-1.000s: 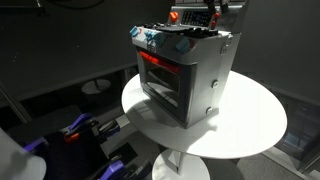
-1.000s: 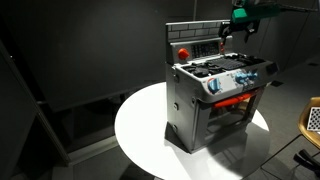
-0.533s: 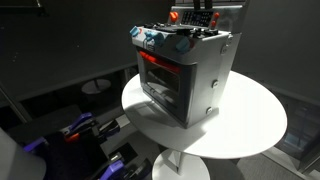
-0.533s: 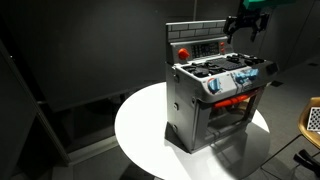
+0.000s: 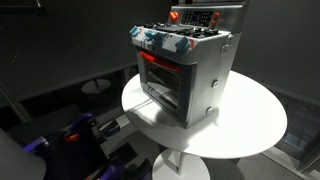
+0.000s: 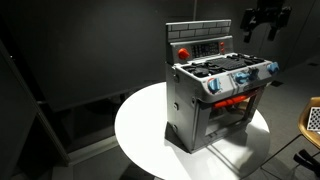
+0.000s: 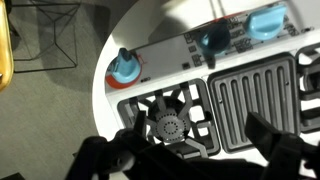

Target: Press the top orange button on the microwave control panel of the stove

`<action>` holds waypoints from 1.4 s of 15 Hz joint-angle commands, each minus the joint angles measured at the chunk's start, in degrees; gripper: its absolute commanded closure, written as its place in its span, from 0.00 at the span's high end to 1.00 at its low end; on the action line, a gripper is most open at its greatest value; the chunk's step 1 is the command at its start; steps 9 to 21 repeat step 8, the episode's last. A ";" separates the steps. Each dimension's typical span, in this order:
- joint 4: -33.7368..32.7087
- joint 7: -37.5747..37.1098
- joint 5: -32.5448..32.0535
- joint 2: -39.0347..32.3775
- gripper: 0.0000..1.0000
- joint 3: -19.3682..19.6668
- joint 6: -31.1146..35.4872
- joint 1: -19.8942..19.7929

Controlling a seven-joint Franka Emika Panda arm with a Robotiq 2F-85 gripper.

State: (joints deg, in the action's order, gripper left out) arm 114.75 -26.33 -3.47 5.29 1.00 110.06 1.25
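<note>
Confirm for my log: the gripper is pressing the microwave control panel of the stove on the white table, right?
No: in an exterior view the gripper hangs apart from the microwave control panel; the stove is on the white table.

stove — silver-grey plastic, satin | knobs — glossy blue | table: smooth matt white

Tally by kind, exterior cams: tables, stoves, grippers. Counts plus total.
table: 1
stove: 1
gripper: 1, jaws open, hanging beside the stove's back panel
total: 3
</note>
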 commanded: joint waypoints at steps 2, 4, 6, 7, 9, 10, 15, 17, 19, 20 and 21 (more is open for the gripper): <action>4.48 7.93 3.05 5.76 1.00 -0.13 -3.44 -0.95; 5.34 9.50 3.24 6.77 1.00 -0.08 -4.41 -1.15; 6.16 10.56 3.03 7.44 1.00 -0.10 -4.78 -1.36; 4.66 8.20 2.12 5.55 1.00 -0.78 -3.97 -1.39; 5.05 8.71 2.12 5.85 1.00 -0.76 -4.08 -1.47; 5.05 8.71 2.12 5.85 1.00 -0.76 -4.08 -1.47; 5.05 8.71 2.12 5.85 1.00 -0.76 -4.08 -1.47; 5.05 8.71 2.12 5.85 1.00 -0.76 -4.08 -1.47; 5.05 8.71 2.12 5.85 1.00 -0.76 -4.08 -1.47; 5.05 8.71 2.12 5.85 1.00 -0.76 -4.08 -1.47; 5.05 8.71 2.12 5.85 1.00 -0.76 -4.08 -1.47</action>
